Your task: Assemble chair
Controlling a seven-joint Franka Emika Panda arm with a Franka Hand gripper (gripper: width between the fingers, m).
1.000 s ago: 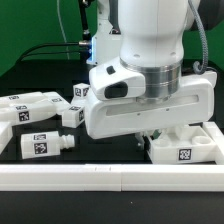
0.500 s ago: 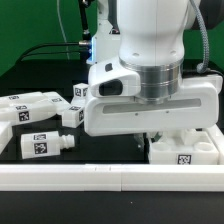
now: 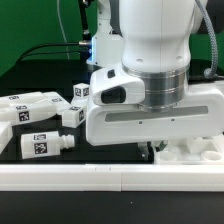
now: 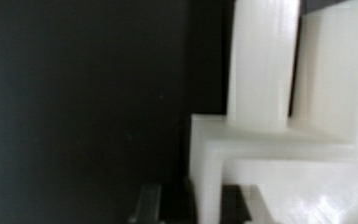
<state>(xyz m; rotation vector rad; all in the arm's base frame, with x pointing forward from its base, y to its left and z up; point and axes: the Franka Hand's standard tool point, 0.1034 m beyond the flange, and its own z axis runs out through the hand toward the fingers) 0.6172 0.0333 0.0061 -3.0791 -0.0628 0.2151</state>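
Note:
The partly built white chair [image 3: 188,152] stands at the exterior view's lower right, mostly hidden behind my big white hand. My gripper [image 3: 155,147] reaches down into it. In the wrist view the two dark fingers [image 4: 151,202] stand on either side of a thin white wall of the chair [image 4: 208,150], and the gripper [image 4: 197,202] is shut on that wall. A tall white upright [image 4: 265,60] rises just beyond. Loose chair parts lie at the exterior view's left: a slab [image 3: 28,106], a small cube [image 3: 82,92], a tagged block [image 3: 71,116] and a pegged leg [image 3: 44,145].
A long white border rail [image 3: 90,178] runs along the front edge, close below the chair. Black cables [image 3: 45,50] cross the dark table at the back left. The arm's body fills the upper middle of the exterior view.
My hand has shifted toward the exterior view's right and slightly down, taking the gripped chair with it. More of the chair is now hidden. The loose parts have not moved.

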